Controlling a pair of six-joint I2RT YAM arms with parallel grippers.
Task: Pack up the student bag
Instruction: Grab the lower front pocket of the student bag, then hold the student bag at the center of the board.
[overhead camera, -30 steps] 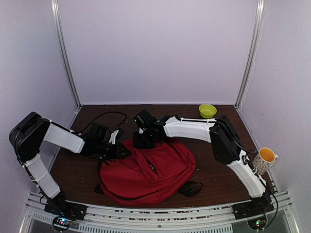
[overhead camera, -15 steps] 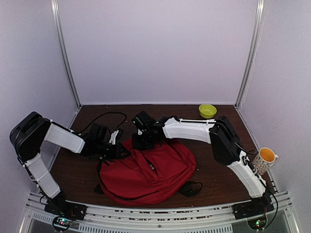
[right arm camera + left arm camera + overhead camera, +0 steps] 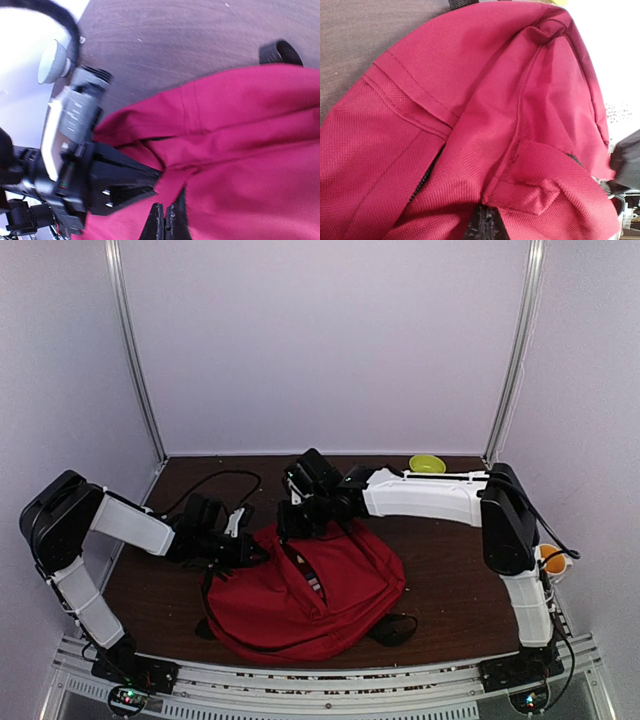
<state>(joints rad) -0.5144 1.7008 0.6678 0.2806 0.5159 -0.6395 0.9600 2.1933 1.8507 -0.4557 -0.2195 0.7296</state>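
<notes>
Both tools are pinched fully closed on the student bag (image 3: 310,605). My left tool (image 3: 248,552) has the rim fabric at the bag's 10 o'clock, and my right tool (image 3: 290,528) has it at 12 o'clock. The right wrist view shows red cloth running in between its closed fingers, with the left tool's black finger on the same edge just beside. The bag lies flat on the table (image 3: 450,570), toward 6 o'clock, its top end at the two tools.

A second ago neither tool was completely closed, so the grips have only just landed. Since then the right arm has lifted and straightened out toward 3 o'clock. Its elbow now covers most of the mug (image 3: 549,559) and crosses just in front of the green bowl (image 3: 427,463) at 1 o'clock. The left arm barely moved.

The pull shows on the bag: a dark slit now runs from the top toward the middle, where earlier the flap lay nearly closed. I read this as the mouth being spread for loading. Something already shows inside, so some packing is done.
</notes>
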